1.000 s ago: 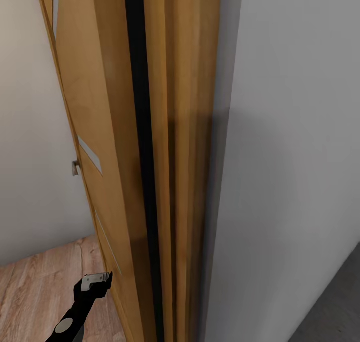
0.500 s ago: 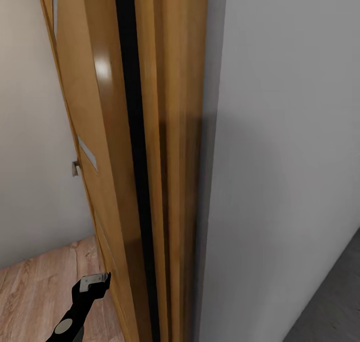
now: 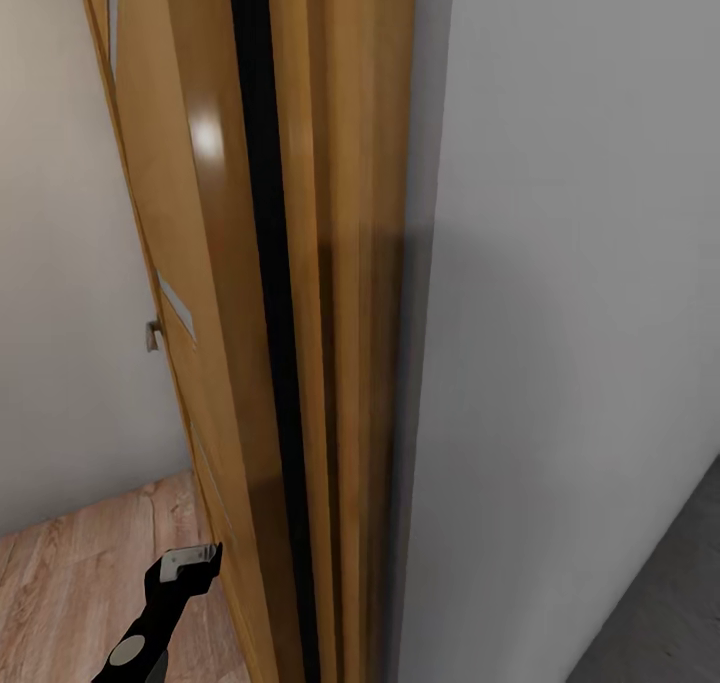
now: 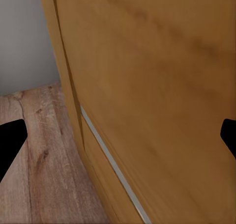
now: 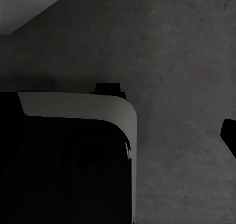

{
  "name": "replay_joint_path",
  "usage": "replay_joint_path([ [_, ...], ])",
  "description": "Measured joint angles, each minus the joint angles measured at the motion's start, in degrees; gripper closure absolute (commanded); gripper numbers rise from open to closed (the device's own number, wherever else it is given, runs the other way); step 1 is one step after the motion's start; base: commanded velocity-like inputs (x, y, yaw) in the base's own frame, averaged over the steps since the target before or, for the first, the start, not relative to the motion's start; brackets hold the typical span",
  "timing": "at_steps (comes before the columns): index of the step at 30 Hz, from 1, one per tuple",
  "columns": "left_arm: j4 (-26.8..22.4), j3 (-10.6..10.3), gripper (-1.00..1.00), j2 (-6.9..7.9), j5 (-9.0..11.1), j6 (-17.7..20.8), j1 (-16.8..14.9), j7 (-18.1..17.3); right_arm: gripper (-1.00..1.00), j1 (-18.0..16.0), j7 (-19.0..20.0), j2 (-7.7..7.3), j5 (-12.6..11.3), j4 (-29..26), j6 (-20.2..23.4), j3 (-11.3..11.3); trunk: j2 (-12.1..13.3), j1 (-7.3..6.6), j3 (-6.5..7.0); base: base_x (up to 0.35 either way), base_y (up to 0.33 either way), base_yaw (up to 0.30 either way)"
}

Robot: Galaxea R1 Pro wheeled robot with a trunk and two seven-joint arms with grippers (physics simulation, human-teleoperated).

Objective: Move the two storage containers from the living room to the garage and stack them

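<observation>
Wooden door (image 3: 200, 293) edge blocks left claw (image 3: 185, 566).

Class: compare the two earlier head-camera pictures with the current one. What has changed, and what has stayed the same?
Between the oldest picture and the next, the near door edge and wall corner shifted left, so the camera moved rather than the things. Since then nothing visibly changed. The left gripper stays open beside the wooden door, holding nothing, over the wood-plank floor.
</observation>
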Motion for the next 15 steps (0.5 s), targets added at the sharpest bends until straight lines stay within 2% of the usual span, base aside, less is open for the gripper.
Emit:
replay_joint_path([
  [6,0.15,0.41,-1.00,-0.01,-0.07,-0.06,0.01,0.28,-1.00,0.01,0.05,0.00,0.00,-0.01,0.00,0.00,0.00,0.00,0.10,0.000,0.000,-0.092],
  [10,0.18,-0.06,-1.00,-0.01,-0.07,-0.03,0.00,2.13,-1.00,0.01,0.05,0.00,-0.01,-0.01,0.00,0.00,0.00,0.00,0.24,0.000,0.000,-0.127],
  [15,0.25,-0.02,-1.00,-0.01,-0.01,-0.14,0.01,2.49,-1.00,0.00,0.03,0.00,0.00,0.00,0.00,0.00,0.00,0.00,0.33,0.000,0.000,-0.052],
])
